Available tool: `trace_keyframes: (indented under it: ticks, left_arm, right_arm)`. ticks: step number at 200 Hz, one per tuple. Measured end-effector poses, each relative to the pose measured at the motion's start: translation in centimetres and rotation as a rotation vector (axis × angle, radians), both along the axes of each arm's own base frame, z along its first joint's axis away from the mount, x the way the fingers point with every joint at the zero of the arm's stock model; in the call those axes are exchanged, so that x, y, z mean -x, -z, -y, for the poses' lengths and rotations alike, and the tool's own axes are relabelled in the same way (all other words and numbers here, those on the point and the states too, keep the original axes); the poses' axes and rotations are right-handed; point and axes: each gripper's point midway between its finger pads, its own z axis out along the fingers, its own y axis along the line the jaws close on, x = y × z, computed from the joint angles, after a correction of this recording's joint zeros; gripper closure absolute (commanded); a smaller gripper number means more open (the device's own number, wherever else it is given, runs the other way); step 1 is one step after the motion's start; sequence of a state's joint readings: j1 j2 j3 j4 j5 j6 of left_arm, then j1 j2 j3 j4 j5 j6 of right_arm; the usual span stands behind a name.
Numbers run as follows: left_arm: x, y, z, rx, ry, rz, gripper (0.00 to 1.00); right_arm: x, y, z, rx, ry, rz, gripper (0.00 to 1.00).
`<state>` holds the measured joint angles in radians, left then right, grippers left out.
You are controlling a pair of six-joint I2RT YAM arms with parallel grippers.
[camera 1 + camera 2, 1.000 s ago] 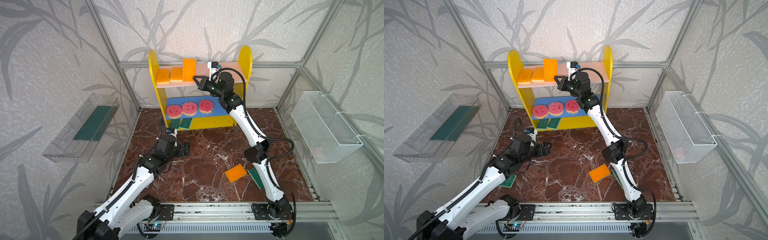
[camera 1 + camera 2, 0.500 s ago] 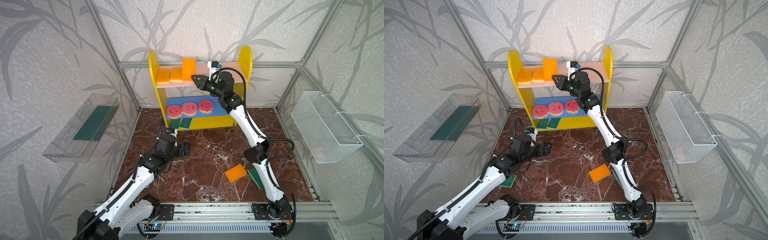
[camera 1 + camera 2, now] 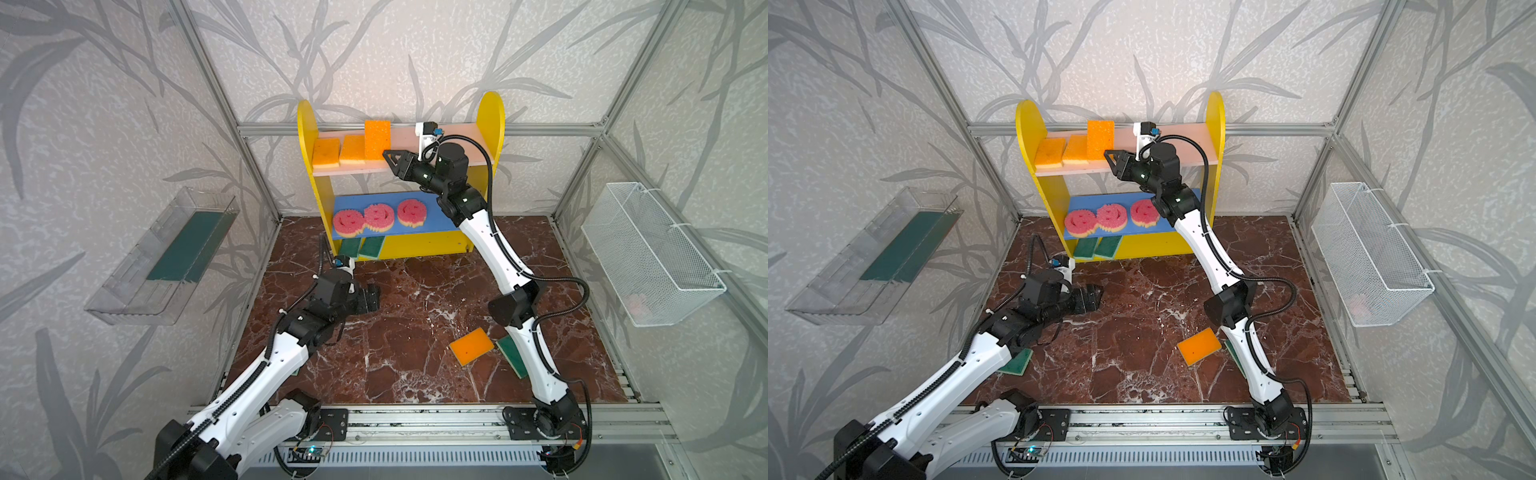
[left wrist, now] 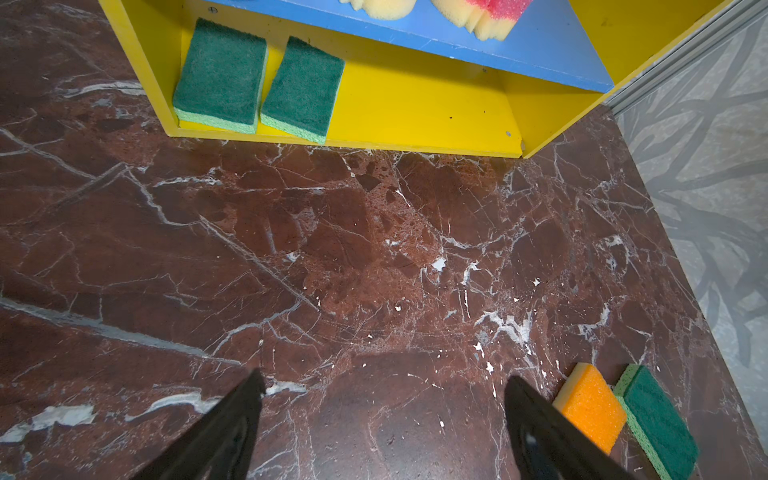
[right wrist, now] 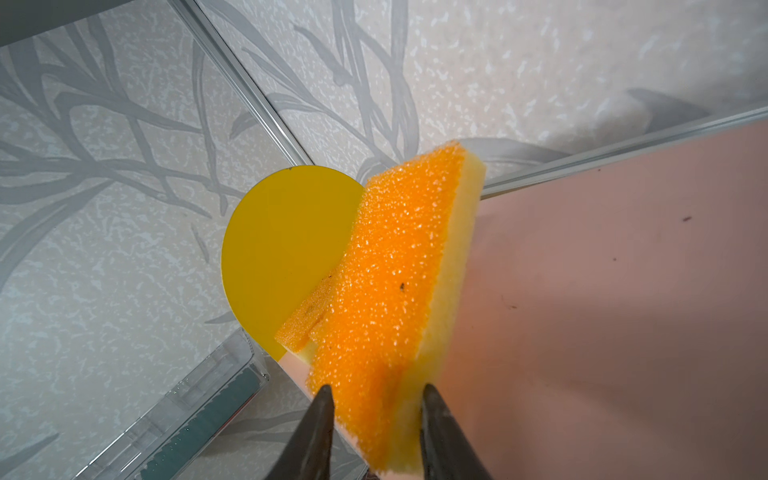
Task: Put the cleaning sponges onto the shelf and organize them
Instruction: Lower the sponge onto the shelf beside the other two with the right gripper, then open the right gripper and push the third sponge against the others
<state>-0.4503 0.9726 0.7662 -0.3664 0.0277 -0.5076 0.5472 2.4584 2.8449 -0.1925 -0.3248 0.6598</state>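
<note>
Right gripper: jaws narrow, flanking upright orange sponge on shelf, pink top board; grip unclear. Left gripper wide, empty, over red marble floor. Blue board: three pink smiley sponges. Base: two green-topped sponges. Clear wall tray, left: dark green strip. Floor lower right: loose orange sponge, loose green sponge. Fourth green sponge beside left arm: clear in a top view, not in wrist views.

Shelf sits at the table's back edge. Two flat orange sponges lie at the left end of its pink board. An upright orange sponge stands beside them, my right gripper at its lower corner, grip unclear. Three pink smileys on the blue board, two green sponges on the base. My left gripper hovers, jaws spread, over the table's left half. A loose orange sponge lies nearer the front edge.
</note>
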Motion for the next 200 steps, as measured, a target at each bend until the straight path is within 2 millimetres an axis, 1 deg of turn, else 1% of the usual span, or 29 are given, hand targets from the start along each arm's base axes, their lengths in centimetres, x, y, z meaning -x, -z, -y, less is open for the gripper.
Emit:
trace_keyframes:
  ticks: [23, 83, 98, 120, 155, 168, 186, 200]
  left_arm:
    - [0.0, 0.0, 0.0, 0.000, 0.000, 0.000, 0.08]
    - [0.0, 0.0, 0.0, 0.000, 0.000, 0.000, 0.08]
    - [0.0, 0.0, 0.0, 0.000, 0.000, 0.000, 0.08]
    - [0.0, 0.0, 0.0, 0.000, 0.000, 0.000, 0.08]
    - [0.0, 0.0, 0.0, 0.000, 0.000, 0.000, 0.08]
    - [0.0, 0.0, 0.0, 0.000, 0.000, 0.000, 0.08]
    - [0.0, 0.0, 0.0, 0.000, 0.000, 0.000, 0.08]
    - [0.0, 0.0, 0.0, 0.000, 0.000, 0.000, 0.08]
  right_arm:
    - [0.1, -0.1, 0.0, 0.005, 0.004, 0.004, 0.60]
    - [0.2, 0.2, 0.4, 0.051, 0.038, 0.009, 0.60]
    - [0.3, 0.3, 0.5, 0.062, 0.045, 0.009, 0.57]
    - [0.5, -0.1, 0.7, 0.072, 0.060, 0.019, 0.45]
    - [0.6, -0.6, 1.0, 0.093, 0.085, 0.046, 0.37]
    - [0.9, -0.7, 0.9, 0.123, 0.097, 0.062, 0.35]
    - [1.1, -0.9, 0.7, 0.160, 0.122, 0.093, 0.35]
    - [1.1, -0.5, 0.5, 0.189, 0.132, 0.099, 0.36]
